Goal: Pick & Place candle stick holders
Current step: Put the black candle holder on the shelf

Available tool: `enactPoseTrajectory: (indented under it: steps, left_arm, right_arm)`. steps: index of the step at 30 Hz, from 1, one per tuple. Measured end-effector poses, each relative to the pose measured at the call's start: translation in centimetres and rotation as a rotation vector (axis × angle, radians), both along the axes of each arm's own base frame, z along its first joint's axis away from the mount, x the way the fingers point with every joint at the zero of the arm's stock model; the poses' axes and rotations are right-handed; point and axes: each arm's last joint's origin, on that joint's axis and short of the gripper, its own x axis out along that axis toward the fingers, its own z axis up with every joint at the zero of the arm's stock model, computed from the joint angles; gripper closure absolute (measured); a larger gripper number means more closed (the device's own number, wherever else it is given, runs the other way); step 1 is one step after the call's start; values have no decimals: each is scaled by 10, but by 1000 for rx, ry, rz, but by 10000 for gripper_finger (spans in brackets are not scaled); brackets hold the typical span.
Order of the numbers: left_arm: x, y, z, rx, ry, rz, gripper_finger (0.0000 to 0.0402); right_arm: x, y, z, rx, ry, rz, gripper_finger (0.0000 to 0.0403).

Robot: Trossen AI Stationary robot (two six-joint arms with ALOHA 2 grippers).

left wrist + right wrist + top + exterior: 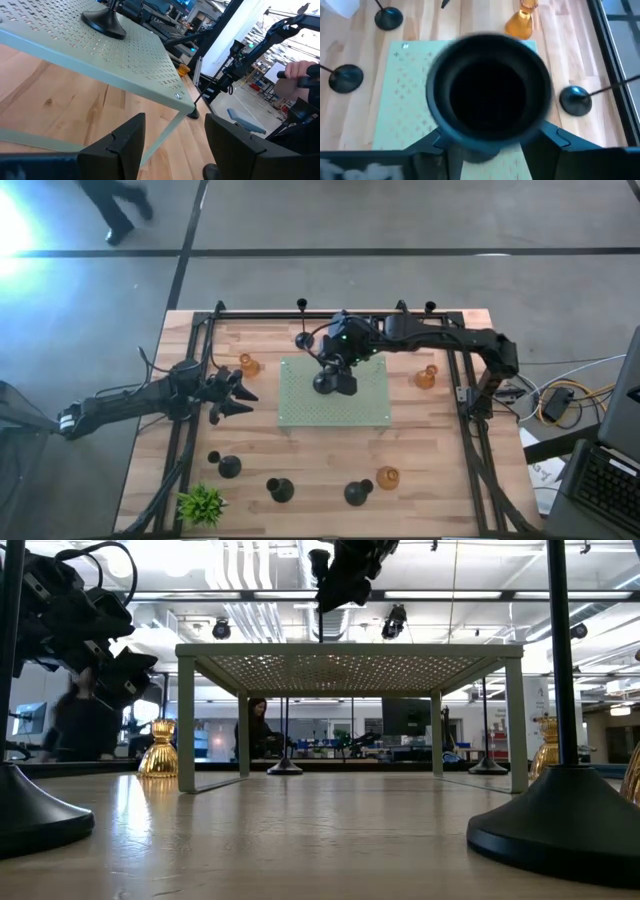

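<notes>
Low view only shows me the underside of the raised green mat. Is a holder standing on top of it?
Observer: Yes. The left wrist view shows a black candle stick holder with its round base set flat on the green mat.
Operator: Where is the right hand over it?
Observer: From above, the right hand is directly over that holder, near the mat's middle.
Operator: And the left hand?
Observer: The left hand is open and empty, just off the mat's left edge.
</notes>
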Motion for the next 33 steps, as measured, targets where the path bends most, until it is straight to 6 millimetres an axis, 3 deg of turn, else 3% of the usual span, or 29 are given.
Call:
enactPoseTrajectory:
  steps: [10, 20, 28, 33]
  left_arm:
    - [-1, -3, 2, -55, 3, -106, 193]
    - [1, -9, 7, 6, -51, -195, 193]
    - [7, -23, 27, 98, -249, -269, 193]
    - [18, -35, 34, 181, -235, -272, 193]
  right_arm:
    - [-39, 4, 24, 14, 70, -62, 233]
    - [-99, 14, 51, 11, 24, -190, 250]
    - [-148, 20, 47, 62, -127, -269, 255]
    - [-167, 23, 36, 70, -212, -279, 252]
